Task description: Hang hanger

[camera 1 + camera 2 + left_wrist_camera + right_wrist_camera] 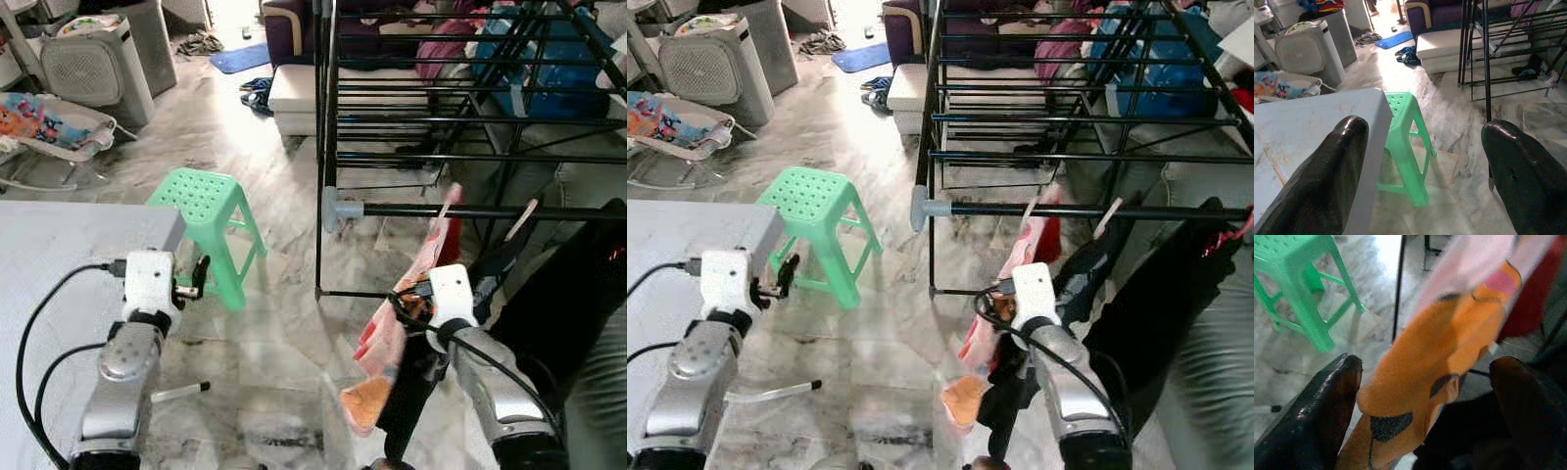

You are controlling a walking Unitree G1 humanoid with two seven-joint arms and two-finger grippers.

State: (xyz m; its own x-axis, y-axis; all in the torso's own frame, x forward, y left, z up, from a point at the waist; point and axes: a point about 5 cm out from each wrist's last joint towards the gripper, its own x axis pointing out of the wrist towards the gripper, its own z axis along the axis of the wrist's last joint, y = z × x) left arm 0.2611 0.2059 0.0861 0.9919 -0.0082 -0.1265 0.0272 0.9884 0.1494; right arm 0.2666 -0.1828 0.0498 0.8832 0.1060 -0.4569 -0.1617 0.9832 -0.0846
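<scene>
Your right gripper (1425, 401) is spread wide with the orange-pink garment (1440, 357) hanging between its fingers, grasping nothing. The garment's pink hanger (1031, 211) sits on the black rack rail (1097, 210) just above it (dark clothes alongside). Left gripper (1425, 171) is released too, over the grey table (1303, 127) edge, green stool (1405, 147) just ahead.

Bright daylight is washing over the glossy grey-veined marble floor (245, 127). A mint-green perforated plastic stool (208, 211) is standing just beside the pale grey tabletop (69, 245). Farther back, a white boxy laundry hamper (96, 64) (perforated sides) is sitting near a dark purple armchair (1442, 13) and a blue mat (238, 57).
</scene>
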